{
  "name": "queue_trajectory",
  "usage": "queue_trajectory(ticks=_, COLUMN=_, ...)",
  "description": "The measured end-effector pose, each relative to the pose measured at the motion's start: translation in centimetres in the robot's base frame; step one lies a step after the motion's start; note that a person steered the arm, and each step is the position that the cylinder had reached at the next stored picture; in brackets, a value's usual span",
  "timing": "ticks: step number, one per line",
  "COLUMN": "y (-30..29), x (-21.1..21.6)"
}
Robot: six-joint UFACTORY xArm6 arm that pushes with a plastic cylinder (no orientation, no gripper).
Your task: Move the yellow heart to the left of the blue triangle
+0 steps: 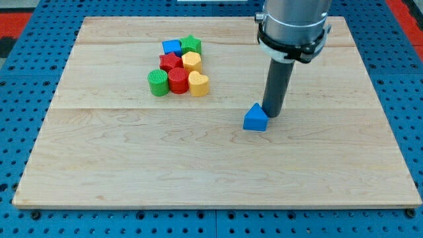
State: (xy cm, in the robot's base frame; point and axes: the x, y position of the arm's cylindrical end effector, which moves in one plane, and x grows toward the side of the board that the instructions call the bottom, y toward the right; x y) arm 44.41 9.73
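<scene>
The yellow heart (198,84) lies at the right end of a cluster of blocks in the upper left part of the wooden board (132,158). The blue triangle (255,118) stands alone near the board's middle, to the right of and lower than the heart. My tip (271,116) rests on the board just right of and behind the blue triangle, touching or nearly touching it. The rod rises from there to the arm's grey body at the view's top.
The cluster also holds a green cylinder (158,83), a red cylinder (178,80), a red star (170,63), a yellow block (192,62), a blue cube (172,47) and a green star (191,44). A blue pegboard surrounds the board.
</scene>
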Motion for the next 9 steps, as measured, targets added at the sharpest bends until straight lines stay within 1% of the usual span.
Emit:
queue_trajectory(ticks=1, y=-0.8, x=-5.7)
queue_trajectory(ticks=2, y=-7.0, x=-7.5)
queue_trajectory(ticks=3, y=-13.3, x=-7.0)
queue_trajectory(ticks=4, y=-16.7, x=-6.8)
queue_trajectory(ticks=5, y=-17.1, x=-5.8)
queue_trajectory(ticks=7, y=-12.5, x=-5.9)
queue_trajectory(ticks=8, y=-9.3, x=-5.7)
queue_trajectory(ticks=9, y=-10.2, x=-2.3)
